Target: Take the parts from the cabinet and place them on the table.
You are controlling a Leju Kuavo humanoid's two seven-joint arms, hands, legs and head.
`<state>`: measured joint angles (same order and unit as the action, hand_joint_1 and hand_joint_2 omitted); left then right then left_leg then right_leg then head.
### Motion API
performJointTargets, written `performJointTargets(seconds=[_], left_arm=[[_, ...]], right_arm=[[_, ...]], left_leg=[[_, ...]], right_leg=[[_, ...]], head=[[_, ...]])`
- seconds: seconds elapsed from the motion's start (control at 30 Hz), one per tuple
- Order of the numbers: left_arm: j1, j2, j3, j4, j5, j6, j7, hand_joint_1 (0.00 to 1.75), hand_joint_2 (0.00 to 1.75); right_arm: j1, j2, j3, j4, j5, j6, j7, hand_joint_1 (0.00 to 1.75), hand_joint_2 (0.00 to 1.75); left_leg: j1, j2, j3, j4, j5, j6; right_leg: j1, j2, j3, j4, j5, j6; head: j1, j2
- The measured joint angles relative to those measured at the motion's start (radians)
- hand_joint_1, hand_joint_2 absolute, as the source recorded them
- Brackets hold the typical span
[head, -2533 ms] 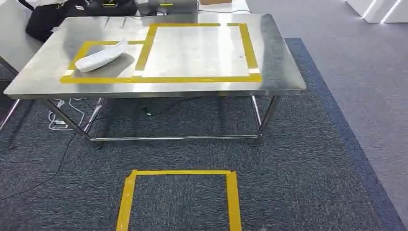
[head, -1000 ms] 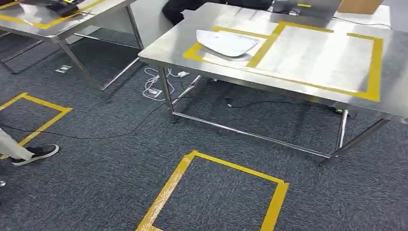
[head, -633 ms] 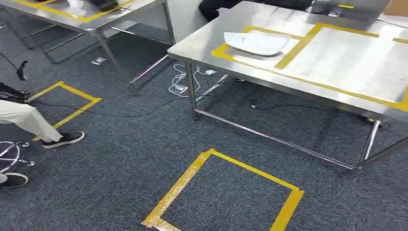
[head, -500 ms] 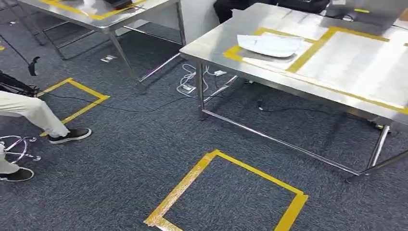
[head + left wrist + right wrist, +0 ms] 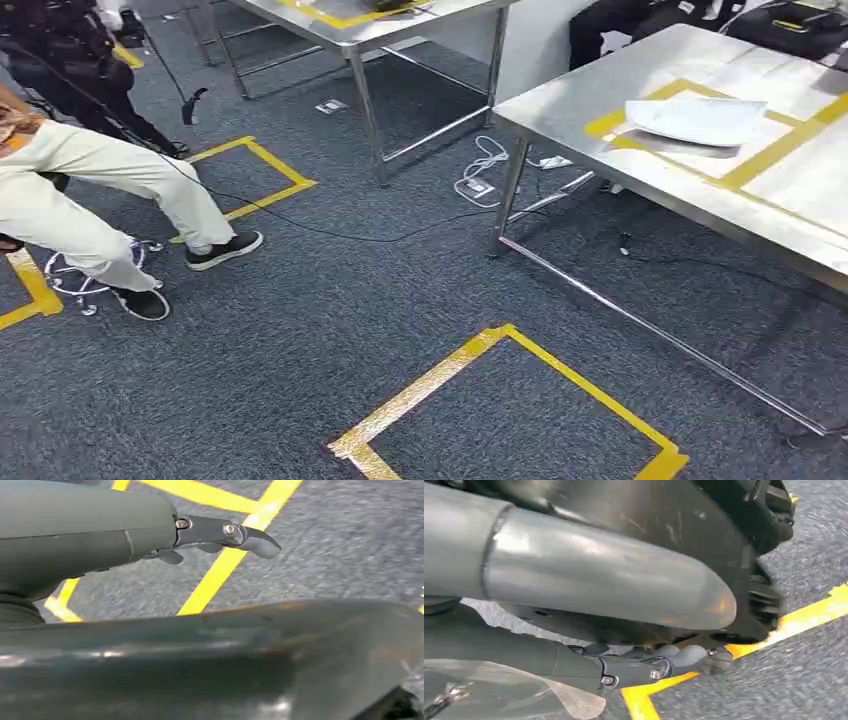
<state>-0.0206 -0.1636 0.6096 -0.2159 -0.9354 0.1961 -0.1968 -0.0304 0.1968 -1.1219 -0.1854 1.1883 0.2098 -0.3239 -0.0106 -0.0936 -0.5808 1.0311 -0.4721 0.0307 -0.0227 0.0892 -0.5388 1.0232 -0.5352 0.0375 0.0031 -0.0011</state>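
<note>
The view has swung left: the table (image 5: 640,150) carrying the white part (image 5: 697,119) now sits right of the seated person (image 5: 95,195). The left hand (image 5: 220,532) and right hand (image 5: 664,667) hang over the carpet, apparently holding nothing, though I cannot tell their spread. Turning on risks stepping into the person's feet or the cable (image 5: 330,232) left of the table.

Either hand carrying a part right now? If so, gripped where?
Nothing held, as far as the wrist views show. The left hand and right hand hang over carpet, fingers loosely extended. The one white part lies on the table.

right hand (image 5: 589,630): grey thumb extended, darker fingers (image 5: 684,662) lying loosely apart, nothing held | carpet (image 5: 774,680): dark grey, beneath the hand | yellow tape (image 5: 804,615): on the carpet just beyond the fingertips, cornering under them
</note>
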Motion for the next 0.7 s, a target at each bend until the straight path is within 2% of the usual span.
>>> performJointTargets(seconds=[0.03,0.07,0.1,0.13,0.17,0.2,0.23,0.27,0.3,0.33,0.37,0.4,0.43,0.47,0.5,0.53,0.63,0.67,0.7], left_arm=[[0.0,0.001,0.001,0.0,-0.001,-0.001,0.003,0.0,0.0],[0.004,0.002,0.002,0.0,-0.002,-0.002,0.003,0.0,0.0],[0.009,0.002,0.003,0.0,-0.003,-0.002,0.004,0.0,0.0],[0.012,0.003,0.004,0.0,-0.003,-0.001,0.006,0.0,0.0],[0.015,0.004,0.004,0.0,-0.003,-0.002,0.006,0.0,0.0],[0.015,0.004,0.004,0.0,-0.003,-0.002,0.006,0.0,0.0],[0.013,0.004,0.004,0.0,-0.003,-0.002,0.007,0.0,0.0],[0.01,0.004,0.004,0.0,-0.003,-0.001,0.009,0.0,0.0],[0.01,0.004,0.004,0.0,-0.003,-0.001,0.013,0.0,0.0],[0.011,0.004,0.004,0.0,-0.003,-0.001,0.016,0.0,0.0],[0.016,0.004,0.006,0.0,0.0,0.0,0.017,0.0,0.0],[0.019,0.004,0.008,0.0,0.0,0.0,0.017,0.0,0.0],[0.021,0.004,0.011,0.0,-0.001,0.0,0.015,0.0,0.0],[0.021,0.005,0.012,0.0,-0.008,0.0,0.011,0.0,0.0],[0.018,0.005,0.012,0.0,-0.011,0.0,0.008,0.0,0.0],[0.015,0.005,0.013,0.0,-0.013,0.0,0.005,0.0,0.0],[0.022,0.005,0.016,0.0,-0.017,0.0,0.01,0.0,0.0],[0.024,0.005,0.02,0.001,-0.017,0.001,0.017,0.0,0.0],[0.025,0.003,0.021,0.001,-0.017,0.001,0.017,0.0,0.0]], right_arm=[[-0.002,0.0,0.0,0.0,0.002,-0.003,0.0,0.0,0.0],[-0.002,0.0,0.0,0.0,0.003,-0.006,-0.001,0.0,0.0],[-0.004,0.0,0.0,0.0,0.003,-0.006,-0.001,0.0,0.0],[-0.004,0.001,0.0,0.0,0.003,-0.009,-0.001,0.0,0.0],[-0.004,0.002,0.0,0.0,0.003,-0.01,-0.001,0.0,0.0],[-0.004,0.002,0.0,0.0,0.003,-0.011,-0.002,0.0,0.0],[-0.003,0.003,0.0,0.0,0.003,-0.011,-0.002,0.0,0.0],[-0.001,0.003,0.0,0.0,0.003,-0.011,-0.002,0.0,0.0],[0.0,0.003,0.0,0.0,0.003,-0.011,-0.003,0.0,0.0],[-0.001,0.003,0.0,0.0,0.004,-0.011,-0.012,0.0,0.0],[-0.002,0.005,0.0,0.0,0.011,-0.01,-0.022,0.0,0.0],[-0.003,0.006,0.001,0.0,0.024,-0.011,-0.025,0.0,0.0],[-0.002,0.008,0.004,0.0,0.036,-0.015,-0.026,0.0,0.0],[-0.001,0.009,0.009,0.0,0.049,-0.02,-0.026,0.0,0.0],[0.001,0.009,0.013,0.0,0.056,-0.022,-0.026,0.0,0.0],[0.002,0.008,0.015,0.0,0.059,-0.023,-0.026,0.0,0.0],[0.001,0.008,0.018,0.0,0.066,-0.031,-0.014,0.0,0.0],[0.002,0.008,0.019,0.0,0.069,-0.033,-0.009,0.0,0.0],[0.002,0.007,0.022,0.0,0.074,-0.034,-0.009,0.0,0.0]], left_leg=[[0.004,-0.015,-0.006,0.0,0.003,-0.005],[0.007,-0.022,-0.009,-0.003,0.006,-0.012],[0.011,-0.034,-0.01,-0.006,0.01,-0.02],[0.011,-0.044,-0.013,-0.004,0.012,-0.024],[0.009,-0.004,-0.014,0.009,0.0,-0.026],[0.006,0.046,-0.033,0.049,-0.031,-0.032],[0.008,0.068,-0.069,0.128,-0.076,-0.038],[0.01,0.076,-0.106,0.209,-0.113,-0.042],[0.012,0.08,-0.137,0.277,-0.137,-0.045],[0.015,0.081,-0.15,0.308,-0.139,-0.047],[0.017,0.082,-0.139,0.289,-0.117,-0.048],[0.017,0.086,-0.11,0.234,-0.081,-0.046],[0.017,0.096,-0.064,0.144,-0.036,-0.043],[0.014,0.131,-0.012,0.047,0.003,-0.035],[0.002,0.183,0.008,0.006,-0.009,-0.032],[-0.002,0.176,0.007,-0.004,-0.009,-0.024],[-0.005,0.144,-0.001,-0.007,-0.007,-0.014],[0.005,0.134,0.011,-0.02,0.0,-0.006],[0.006,0.127,0.012,-0.023,0.001,-0.002]], right_leg=[[0.0,-0.008,0.003,-0.002,-0.001,-0.002],[0.004,-0.017,0.005,-0.003,-0.002,-0.007],[0.007,-0.026,0.011,-0.003,0.0,-0.013],[0.003,-0.038,0.013,-0.009,0.006,-0.023],[0.001,-0.054,0.016,-0.013,0.01,-0.03],[0.002,-0.063,0.017,-0.015,0.01,-0.036],[0.004,-0.081,0.017,-0.015,0.009,-0.038],[0.006,-0.097,0.017,-0.015,0.008,-0.04],[0.006,-0.113,0.017,-0.014,0.006,-0.041],[0.007,-0.128,0.017,-0.014,0.005,-0.041],[0.007,-0.139,0.019,-0.014,0.003,-0.041],[0.007,-0.15,0.021,-0.014,0.001,-0.04],[0.007,-0.161,0.026,-0.014,-0.001,-0.038],[0.008,-0.172,0.031,-0.015,-0.005,-0.035],[0.014,-0.181,0.029,-0.014,-0.01,-0.028],[0.017,-0.19,0.032,-0.011,-0.014,-0.021],[0.017,-0.221,0.044,-0.022,-0.014,-0.009],[0.013,-0.201,0.036,-0.017,-0.025,0.001],[0.011,-0.145,0.029,0.006,-0.044,0.002]], head=[[-0.001,0.0],[0.0,0.0],[-0.001,0.0],[-0.001,0.0],[0.0,0.0],[-0.01,0.0],[-0.011,0.0],[-0.011,0.0],[-0.01,0.0],[-0.01,0.0],[-0.01,0.0],[-0.011,0.0],[-0.01,0.0],[-0.011,0.0],[-0.01,0.0],[-0.009,0.0],[-0.009,0.0],[-0.008,0.0],[-0.004,0.0]])
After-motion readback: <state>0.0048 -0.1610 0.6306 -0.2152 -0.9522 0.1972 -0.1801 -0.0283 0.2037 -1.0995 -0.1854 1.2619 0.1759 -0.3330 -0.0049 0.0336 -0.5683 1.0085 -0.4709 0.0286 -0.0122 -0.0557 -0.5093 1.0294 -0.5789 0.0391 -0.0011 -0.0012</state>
